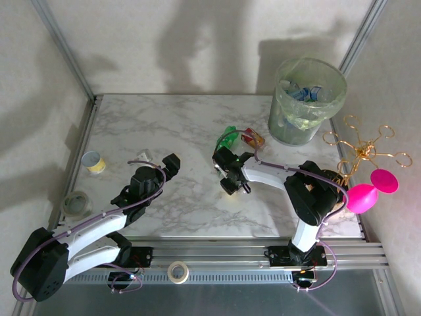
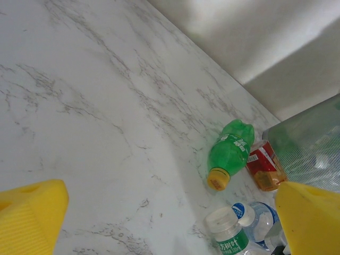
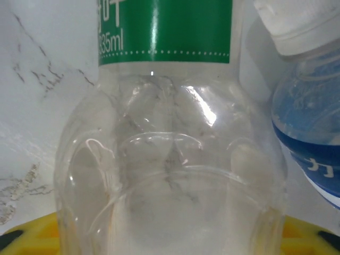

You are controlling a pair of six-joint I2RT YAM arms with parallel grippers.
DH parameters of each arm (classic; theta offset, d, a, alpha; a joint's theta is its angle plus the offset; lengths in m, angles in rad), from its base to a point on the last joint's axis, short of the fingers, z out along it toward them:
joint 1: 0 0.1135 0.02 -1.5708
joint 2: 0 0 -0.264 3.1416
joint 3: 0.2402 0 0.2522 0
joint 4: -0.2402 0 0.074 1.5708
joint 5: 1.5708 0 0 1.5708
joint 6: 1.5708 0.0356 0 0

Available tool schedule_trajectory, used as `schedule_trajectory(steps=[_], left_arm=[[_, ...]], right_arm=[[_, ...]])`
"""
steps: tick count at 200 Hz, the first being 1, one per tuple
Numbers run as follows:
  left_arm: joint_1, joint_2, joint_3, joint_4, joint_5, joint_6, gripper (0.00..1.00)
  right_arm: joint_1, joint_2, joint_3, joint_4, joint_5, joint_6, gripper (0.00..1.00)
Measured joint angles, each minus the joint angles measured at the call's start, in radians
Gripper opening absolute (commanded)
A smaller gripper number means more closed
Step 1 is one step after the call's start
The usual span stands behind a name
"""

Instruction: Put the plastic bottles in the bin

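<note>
A clear plastic bottle with a green label [image 3: 164,159] lies between the yellow fingers [image 3: 32,236] of my right gripper [image 3: 170,234], which is shut on its lower body. A blue-labelled bottle [image 3: 311,111] lies against it on the right. From above, my right gripper [image 1: 225,163] is low over the table middle, just in front of a green bottle [image 1: 229,133] and a red-labelled bottle [image 1: 254,137]. The bin [image 1: 306,99], lined with a pale green bag, stands at the back right with several bottles inside. My left gripper [image 1: 170,164] is open and holds nothing.
A yellow-banded cup [image 1: 93,162] and a grey tape roll [image 1: 77,203] sit at the left edge. A gold wire ornament with pink discs [image 1: 368,172] stands at the right edge, close to the right arm. Another tape roll [image 1: 177,271] lies on the front rail.
</note>
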Motion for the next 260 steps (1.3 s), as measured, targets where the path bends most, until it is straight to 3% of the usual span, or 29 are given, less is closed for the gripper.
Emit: schedule_trajectory(steps=[30,84,131,178,219,260], left_arm=[[0.002,-0.013,-0.008,0.0,0.0,0.0,1.0],[0.003,-0.024,-0.024,0.001,0.0,0.0,1.0],[0.011,-0.069,-0.045,-0.009,-0.001,0.007,1.0],[0.029,-0.149,-0.076,-0.03,-0.009,0.029,1.0],[0.051,-0.206,-0.111,-0.045,-0.018,0.039,1.0],[0.074,-0.255,-0.133,-0.08,-0.019,0.046,1.0]], right_arm=[[0.001,-0.033,0.0,0.007,-0.067,-0.005,0.48],[-0.017,-0.234,0.098,0.057,-0.196,-0.017,0.46],[-0.173,-0.316,0.268,0.139,-0.304,-0.001,0.44],[-0.314,-0.323,0.429,0.201,-0.214,0.071,0.43],[-0.493,-0.318,0.51,0.247,-0.111,0.134,0.44],[-0.64,-0.242,0.594,0.286,-0.031,0.172,0.42]])
